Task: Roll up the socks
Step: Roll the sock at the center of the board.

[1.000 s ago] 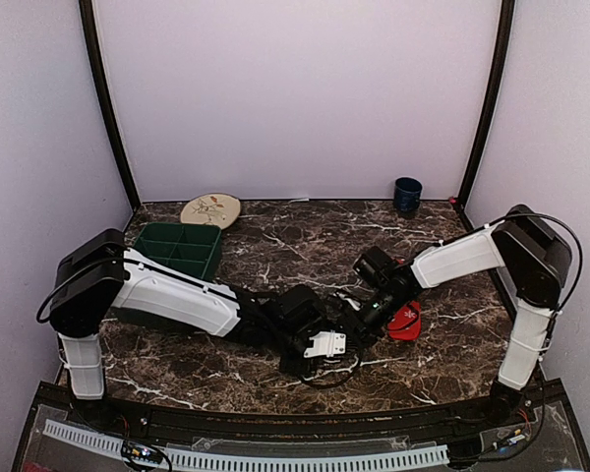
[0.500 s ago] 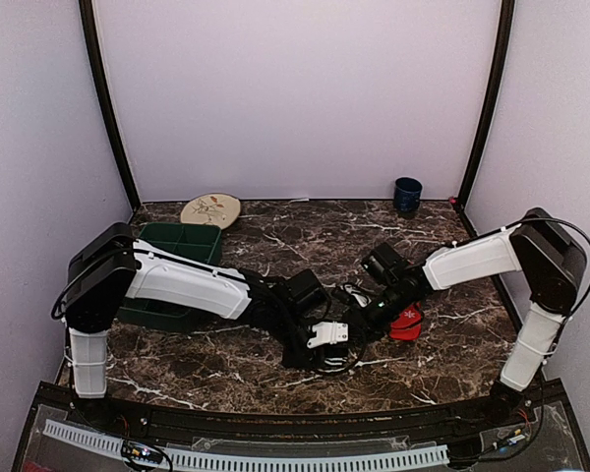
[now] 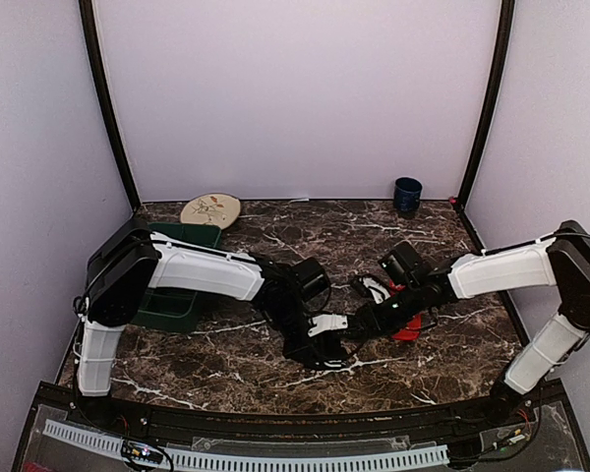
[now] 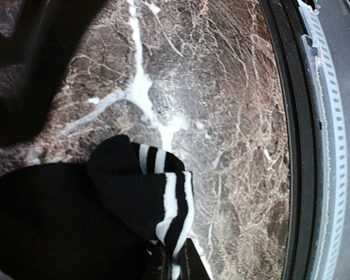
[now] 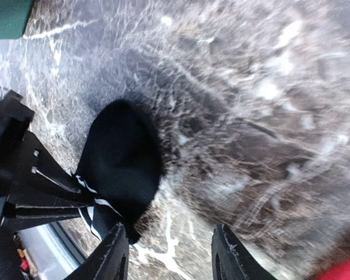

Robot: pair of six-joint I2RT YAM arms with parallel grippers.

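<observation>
1. Change: right gripper (image 5: 169, 259) drawn farther from left gripper (image 4: 175, 263) than a second ago, jaws spread wider, nothing between the fingers. Left gripper stayed in place.
2. Unchanged: left gripper clenched on the striped cuff of the black sock (image 4: 64, 221), with the rest of the sock bunched just ahead of its fingertips.
3. Position: black sock ahead and to the left of the right fingers, not touching them. Red sock (image 3: 409, 330) behind the right gripper, apart and unheld.
4. Meaning, as a judgement: cuff pinned, free end offered for a second hold. Rolling not yet begun on either sock.
5. Materials: soft, matte black knit with a rounded toe bulge, limp and easily folded. White bands on the ribbed cuff. Hard, glossy table of brown marble pattern with white veins. Whether the toe end rests on the table cannot be told.
</observation>
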